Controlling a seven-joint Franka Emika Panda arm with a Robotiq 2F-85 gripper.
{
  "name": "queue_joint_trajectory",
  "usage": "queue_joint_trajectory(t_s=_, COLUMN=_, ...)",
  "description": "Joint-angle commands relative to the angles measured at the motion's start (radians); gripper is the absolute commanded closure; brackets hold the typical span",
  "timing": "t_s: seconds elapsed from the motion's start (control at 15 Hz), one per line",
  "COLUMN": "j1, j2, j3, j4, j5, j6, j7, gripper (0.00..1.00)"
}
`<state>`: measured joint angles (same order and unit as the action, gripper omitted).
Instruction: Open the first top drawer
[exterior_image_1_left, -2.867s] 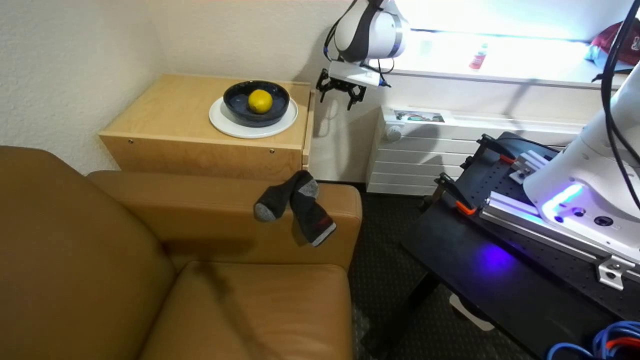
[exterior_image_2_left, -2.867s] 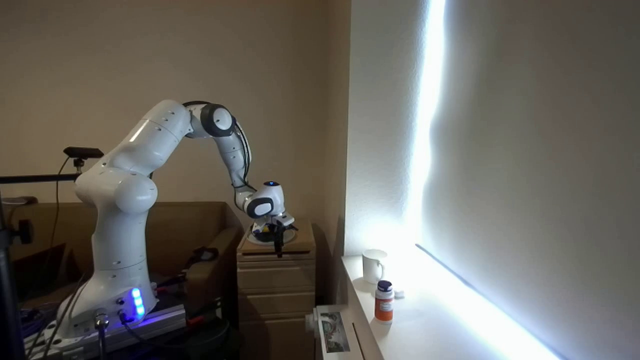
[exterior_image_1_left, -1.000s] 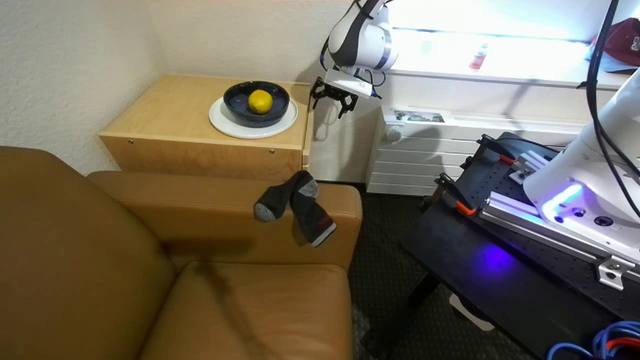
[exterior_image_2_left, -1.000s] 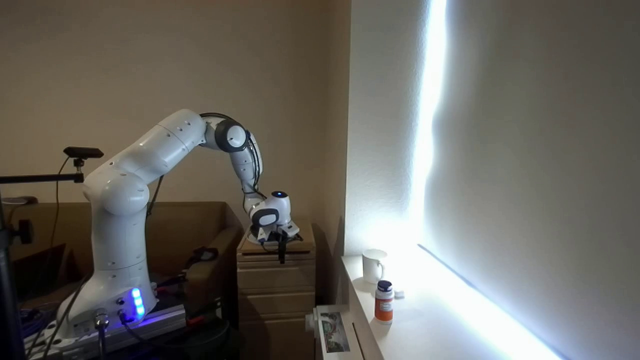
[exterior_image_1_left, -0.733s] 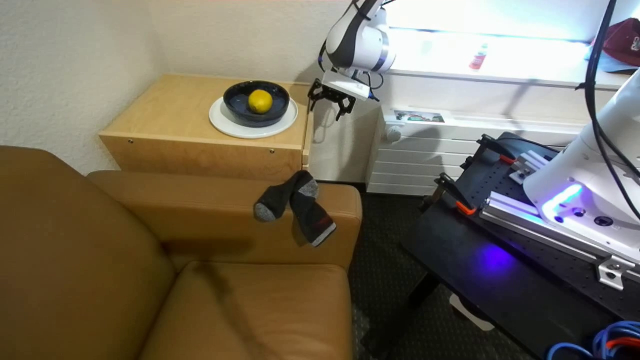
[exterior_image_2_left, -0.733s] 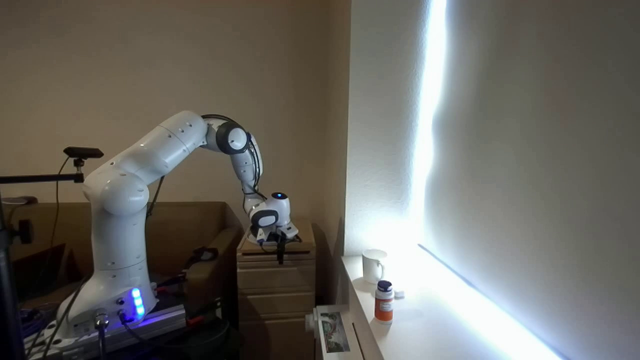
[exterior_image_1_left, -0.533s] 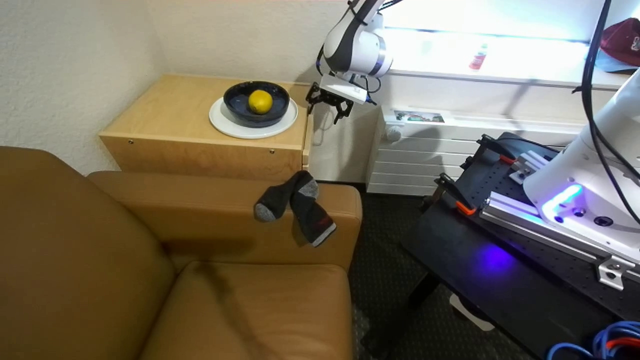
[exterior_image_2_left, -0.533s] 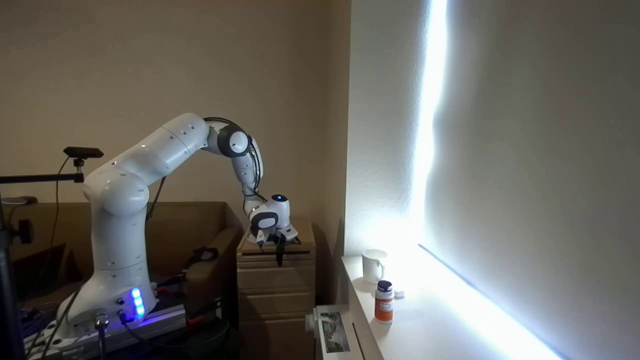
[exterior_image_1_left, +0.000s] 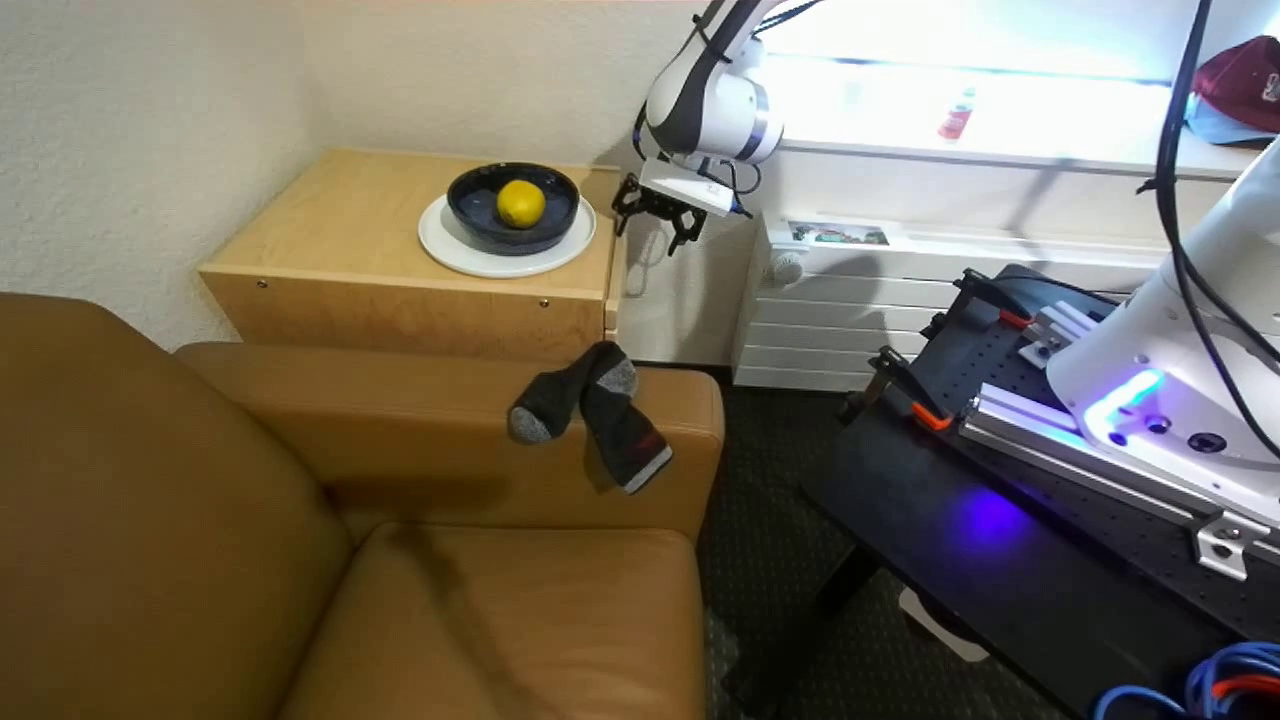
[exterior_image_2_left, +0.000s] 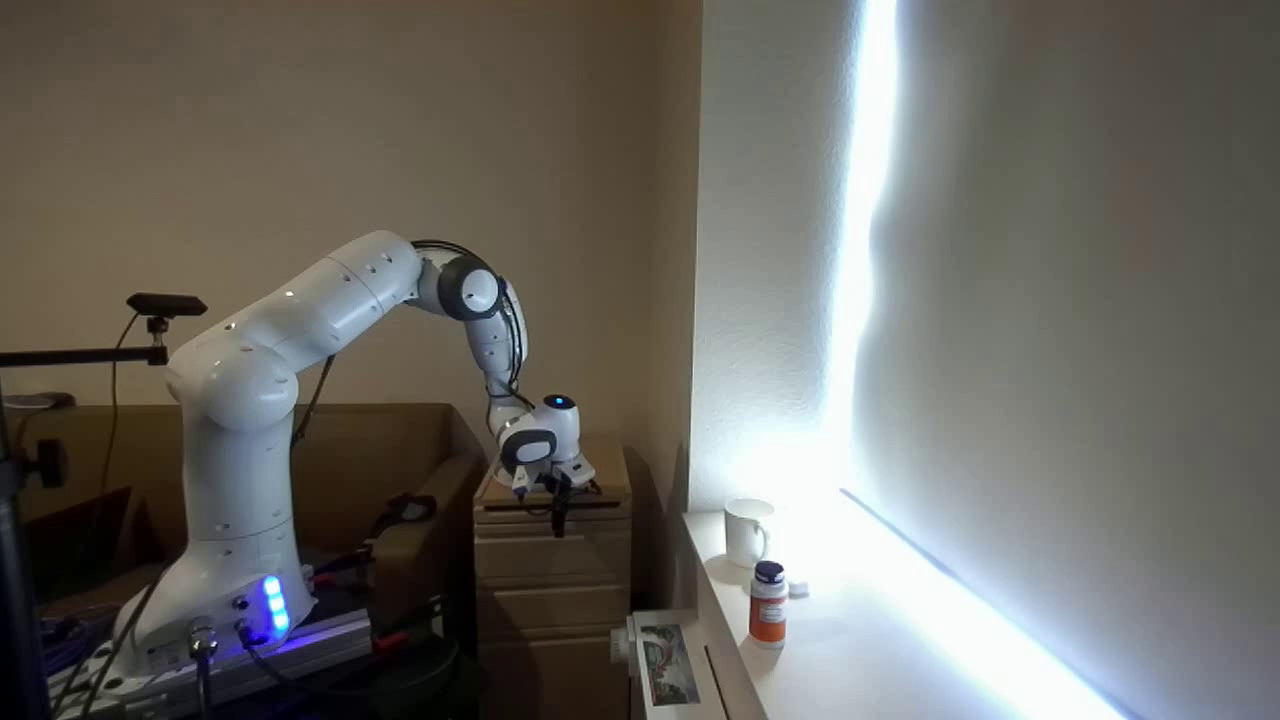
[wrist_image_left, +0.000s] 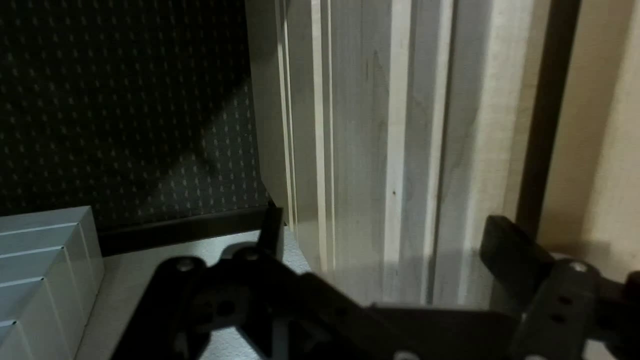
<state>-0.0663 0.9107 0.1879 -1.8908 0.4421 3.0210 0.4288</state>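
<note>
The gripper (wrist_image_left: 386, 232) hung with jaws spread wide, the cabinet (exterior_image_1_left: 370, 220) beside it; the drawer (wrist_image_left: 480, 125) showed beyond the jaws, contact unclear.

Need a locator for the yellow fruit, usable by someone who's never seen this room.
In an exterior view, find the pale wooden cabinet just beyond the tan sofa. On its top lies a white plate, and on that plate a dark bowl. The yellow fruit sits inside the bowl, its bright colour setting it apart from the dark bowl, white plate and pale wood.
</note>
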Motion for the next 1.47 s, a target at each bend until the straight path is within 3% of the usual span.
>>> queue_joint_trajectory(t_s=0.0, j1=-0.034, j2=0.020, j3=0.043, j4=0.003, j5=0.030, j6=0.063, j7=-0.044, gripper=0.00)
queue_joint_trajectory(t_s=0.27, j1=-0.060, j2=0.053, j3=0.083, j4=0.008, j5=0.018, j6=0.155, j7=-0.049, gripper=0.00)
queue_joint_trajectory(t_s=0.4, j1=-0.030, j2=0.027, j3=0.046, j4=-0.004, j5=0.014, j6=0.117, j7=-0.023, gripper=0.00)
queue_joint_trajectory(t_s=0.6, j1=-0.032, j2=0.030, j3=0.046, j4=-0.004, j5=0.014, j6=0.117, j7=-0.023, gripper=0.00)
queue_joint_trajectory(t_s=1.13, j1=-0.121, j2=0.005, j3=0.109, j4=-0.048, j5=0.005, j6=0.077, j7=-0.067, gripper=0.00)
queue_joint_trajectory(t_s=1.4, j1=-0.084, j2=-0.054, j3=0.007, j4=-0.116, j5=0.025, j6=-0.046, j7=-0.017, gripper=0.00)
